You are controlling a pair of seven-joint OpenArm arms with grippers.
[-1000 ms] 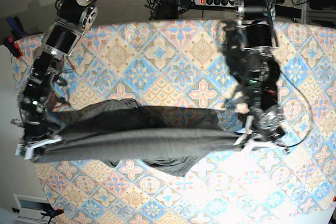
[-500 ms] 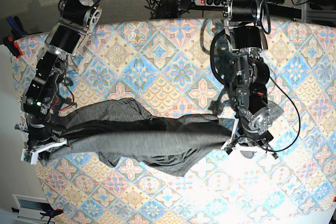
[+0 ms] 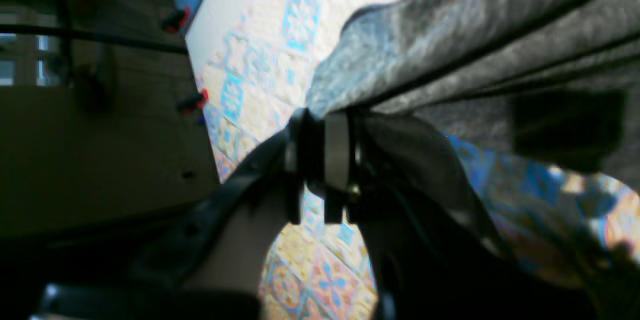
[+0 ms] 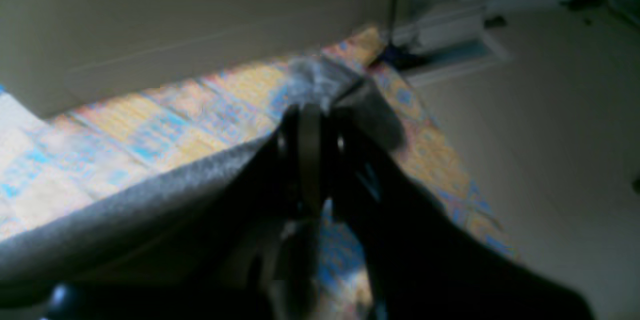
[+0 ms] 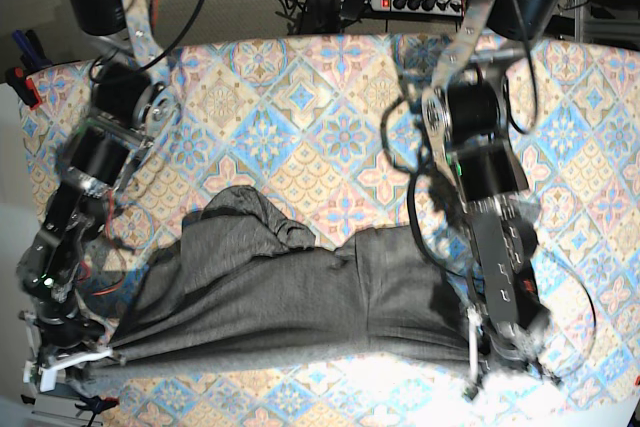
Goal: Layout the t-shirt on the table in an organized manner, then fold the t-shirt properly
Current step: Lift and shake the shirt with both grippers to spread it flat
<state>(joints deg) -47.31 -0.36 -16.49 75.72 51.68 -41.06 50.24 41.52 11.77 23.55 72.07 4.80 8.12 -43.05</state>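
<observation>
T-shirt (image 5: 290,297): soft matt knit cloth, dark heather grey, wrinkly, fuzzy-looking up close. Table (image 5: 330,117): covered w/ smooth matt printed cloth, pastel tile pattern. Left gripper (image 3: 322,125) & right gripper (image 4: 310,125): black, hard-looking, slight sheen.

We see two black, segmented arms with round silver-rimmed joints, looped black cables and small green lights. The left gripper (image 5: 478,365) and right gripper (image 5: 62,365) end in pale fingers; up close, the fingers (image 3: 336,152) look dark with a grey band.
</observation>
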